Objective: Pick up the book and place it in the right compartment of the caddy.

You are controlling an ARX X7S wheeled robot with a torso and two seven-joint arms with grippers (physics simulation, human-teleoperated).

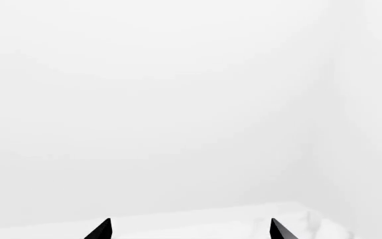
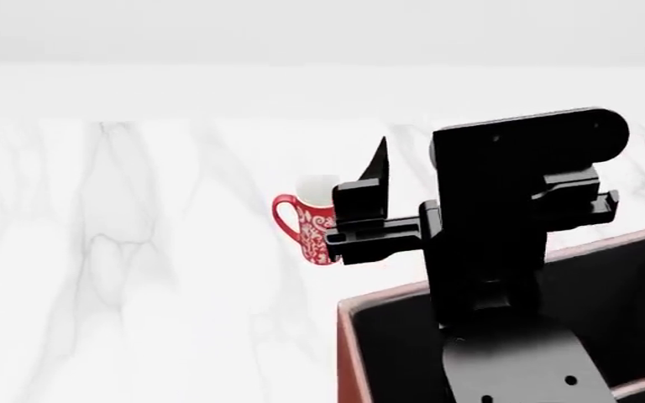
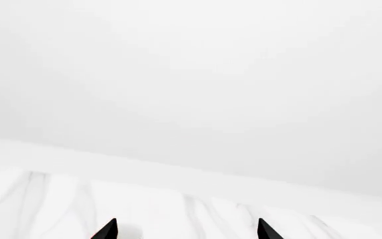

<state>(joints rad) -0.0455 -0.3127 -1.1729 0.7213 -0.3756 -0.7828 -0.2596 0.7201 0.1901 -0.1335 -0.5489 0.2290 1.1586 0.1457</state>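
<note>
One black arm (image 2: pixel 513 252) blocks the view over the one caddy (image 2: pixel 351 353) at the counter's (image 2: pixel 132 277) near edge, one mug (image 2: pixel 313 227) sits behind, both claws spread empty, no book visible.

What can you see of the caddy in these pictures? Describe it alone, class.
Only part of the caddy shows, at the head view's lower right corner. It looks like reddish-brown leather with pale edges and black-lined compartments; a pale divider shows at the far right. It stands on the white marble table, nearer the camera than the red-and-white mug. The robot's black arm hides much of it.
</note>
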